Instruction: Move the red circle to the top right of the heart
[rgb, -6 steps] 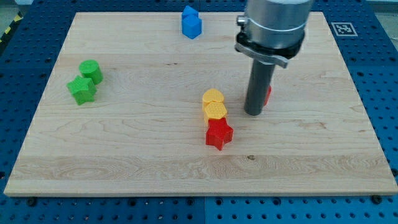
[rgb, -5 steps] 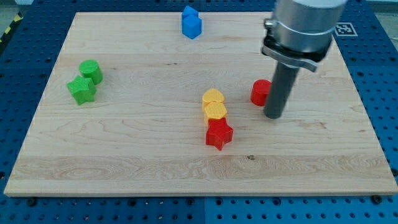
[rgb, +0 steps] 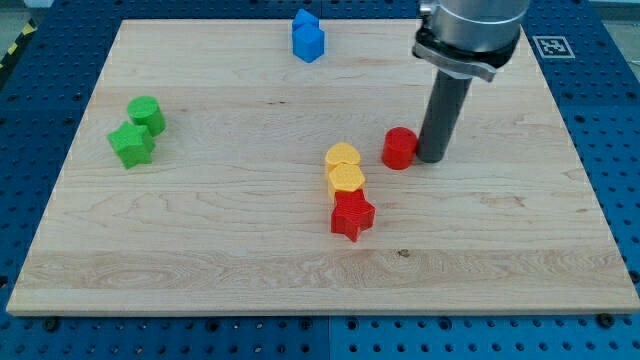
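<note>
The red circle lies right of the board's middle. My tip stands on the board right against the circle's right side. The yellow heart lies to the circle's left and slightly lower, with a small gap between them. A yellow hexagon touches the heart from below. A red star sits just below the hexagon.
Two blue blocks stand together at the view's top centre. A green circle and a green star sit together at the view's left. The wooden board lies on a blue perforated table.
My tip went from the circle's front to its right side, then moved left and up. The red circle has slid left toward the yellow heart.
</note>
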